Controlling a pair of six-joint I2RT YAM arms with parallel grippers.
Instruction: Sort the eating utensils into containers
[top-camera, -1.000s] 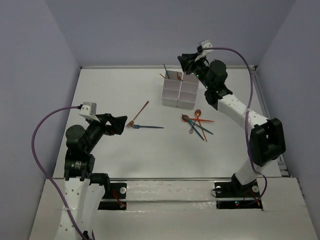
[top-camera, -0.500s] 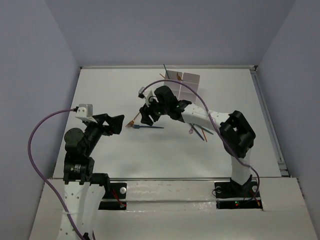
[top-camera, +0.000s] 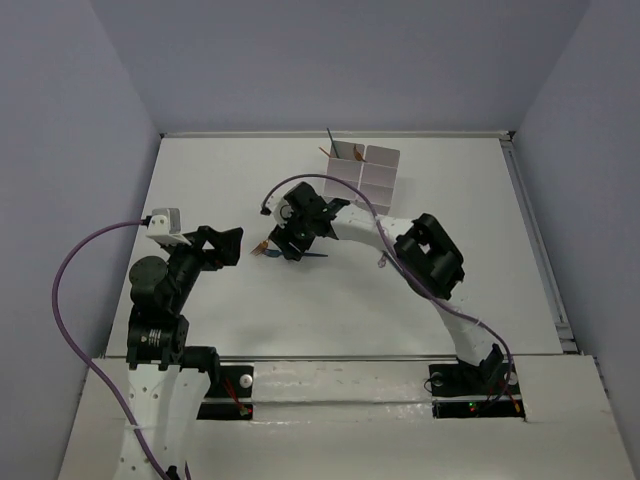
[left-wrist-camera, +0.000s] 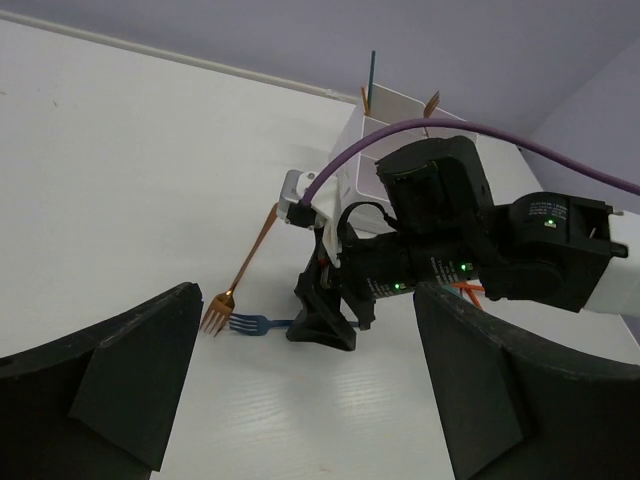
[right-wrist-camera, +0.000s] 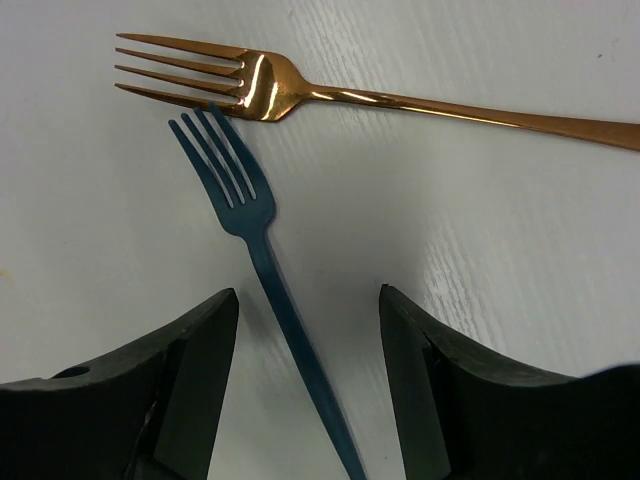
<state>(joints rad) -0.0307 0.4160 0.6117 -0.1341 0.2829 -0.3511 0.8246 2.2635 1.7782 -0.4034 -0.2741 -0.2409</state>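
Observation:
Two forks lie left of centre on the table, heads nearly touching. The blue fork (right-wrist-camera: 262, 250) points its tines up and left, and the orange fork (right-wrist-camera: 380, 98) lies across above it. My right gripper (right-wrist-camera: 307, 296) is open and low over the table, one finger on each side of the blue fork's handle without touching it. From above, the right gripper (top-camera: 290, 243) covers part of both forks. My left gripper (left-wrist-camera: 300, 400) is open and empty, hanging to the left of the forks (left-wrist-camera: 245, 324). The white containers (top-camera: 365, 175) stand at the back with a few utensils upright in a rear compartment.
More utensils (top-camera: 383, 262) lie behind the right arm's forearm, right of centre, mostly hidden. A purple cable (top-camera: 340, 190) arcs over the right wrist. The right arm stretches across the table's middle. Walls close in the table on three sides.
My right arm has swung from above the containers down to the two forks left of centre, and its jaws have opened wider around the blue fork. The left arm has barely moved.

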